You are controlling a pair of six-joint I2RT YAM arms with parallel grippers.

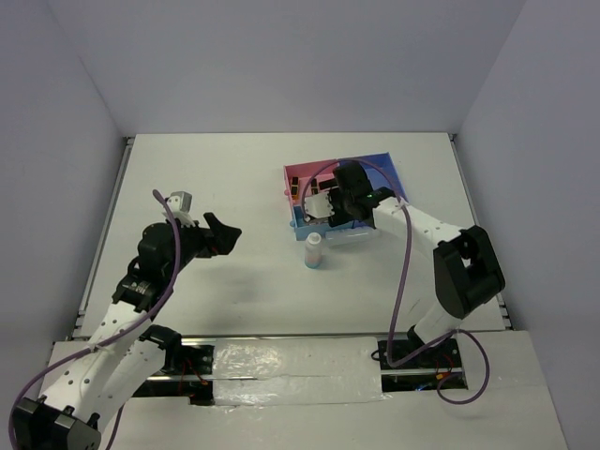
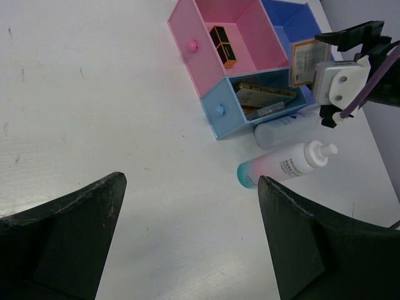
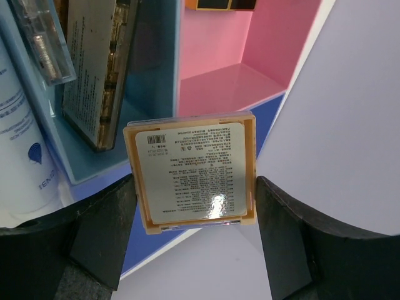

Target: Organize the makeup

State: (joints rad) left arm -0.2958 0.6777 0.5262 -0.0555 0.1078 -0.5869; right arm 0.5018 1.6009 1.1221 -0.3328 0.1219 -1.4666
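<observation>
Two grippers noted. We see the right gripper [image 3: 195, 215] clamped on a square compact [image 3: 190, 172], label side to the wrist camera, above the tray [image 2: 199, 65]. The left gripper [image 2: 190, 206] gapes wide and empty over the table [image 2: 94, 94], well left of the tray. A gradient bottle [image 2: 284, 165] and a white bottle [image 2: 275, 132] sit just beside the tray.

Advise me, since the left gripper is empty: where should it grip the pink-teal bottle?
Around the straight body of the bottle, below the narrow cap, coming level from the left. It stands upright, apart from the tray, and the left gripper has its open jaws facing it.
</observation>
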